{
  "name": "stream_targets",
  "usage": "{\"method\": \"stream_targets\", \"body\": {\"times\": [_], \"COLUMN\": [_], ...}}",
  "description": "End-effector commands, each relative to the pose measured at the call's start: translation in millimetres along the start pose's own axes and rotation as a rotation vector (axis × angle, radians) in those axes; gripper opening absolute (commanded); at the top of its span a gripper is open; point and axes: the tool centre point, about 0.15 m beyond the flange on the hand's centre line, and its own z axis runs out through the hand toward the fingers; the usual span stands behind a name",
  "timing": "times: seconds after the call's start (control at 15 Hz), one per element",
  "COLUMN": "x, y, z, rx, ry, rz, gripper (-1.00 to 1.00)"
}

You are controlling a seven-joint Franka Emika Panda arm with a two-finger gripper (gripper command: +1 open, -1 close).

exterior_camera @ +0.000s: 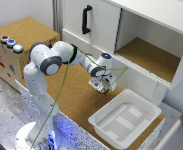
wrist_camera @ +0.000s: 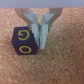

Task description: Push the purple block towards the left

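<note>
1. Nearest in the exterior view is the arm's white base, standing on a grey perforated table, with a green cable running up along the arm.
2. To the exterior view's right of the base, a white plastic bin rests near the front edge of the cork tabletop.
3. Just behind the bin's left corner the gripper hangs low over the cork.
4. The wrist view shows the gripper with its jaws nearly together and nothing between them; one finger touches or stands just beside the side of the purple block, which sits on the cork and bears yellow markings.
5. In the exterior view the block is hidden behind the gripper.
6. Farther back on the left, a cork-topped box carries three round buttons.
7. Farthest back, a white cabinet has a black handle and an open shelf with a cork floor.
</note>
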Motion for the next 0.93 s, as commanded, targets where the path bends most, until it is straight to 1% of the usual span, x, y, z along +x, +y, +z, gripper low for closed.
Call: {"method": "stream_targets", "body": {"times": [0.0, 0.6, 0.87], "x": [5.2, 18.8, 18.7], "y": [-31.3, -84.6, -102.9], "z": [-3.1, 1.5, -1.0], "rx": [-0.017, 0.005, 0.012], "ry": [-0.023, -0.044, -0.083], "rz": [0.009, -0.052, -0.075], "gripper": [-1.0, -1.0, -1.0]}}
